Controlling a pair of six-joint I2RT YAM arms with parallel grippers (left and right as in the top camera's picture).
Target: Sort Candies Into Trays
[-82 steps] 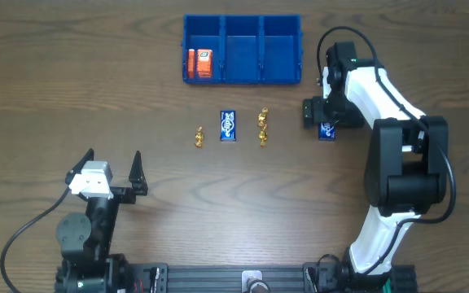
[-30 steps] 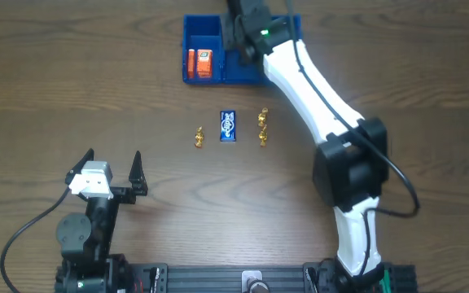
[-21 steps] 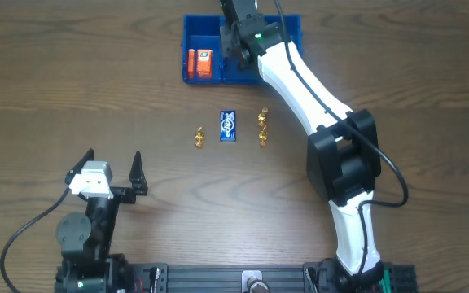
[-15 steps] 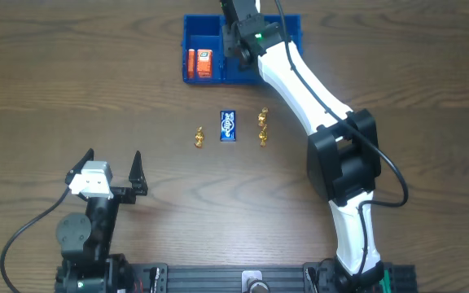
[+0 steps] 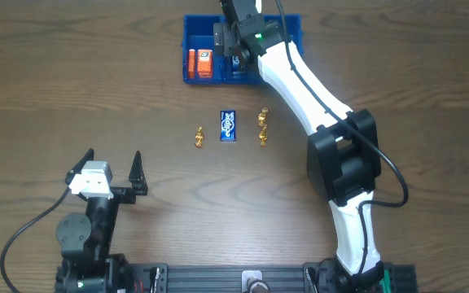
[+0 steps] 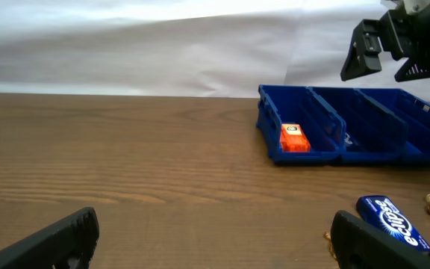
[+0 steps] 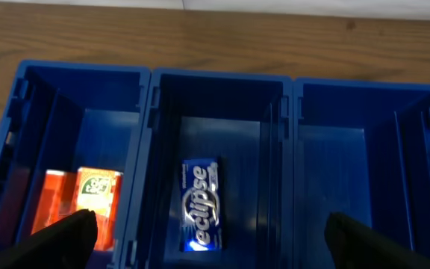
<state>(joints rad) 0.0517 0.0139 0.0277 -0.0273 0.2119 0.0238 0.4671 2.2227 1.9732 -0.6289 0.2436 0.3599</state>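
Right claw [image 5: 233,42] wide; blue pack [image 7: 200,203] in tray [image 7: 216,75]

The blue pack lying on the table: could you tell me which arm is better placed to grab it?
Probably right: the open right claw hangs over the tray, nearer the blue pack than the left claw, also open.

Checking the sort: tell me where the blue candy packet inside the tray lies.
In the right wrist view, the blue rectangular candy packet lies flat in the middle compartment of the blue plastic tray, beside the orange candy box in the next compartment.
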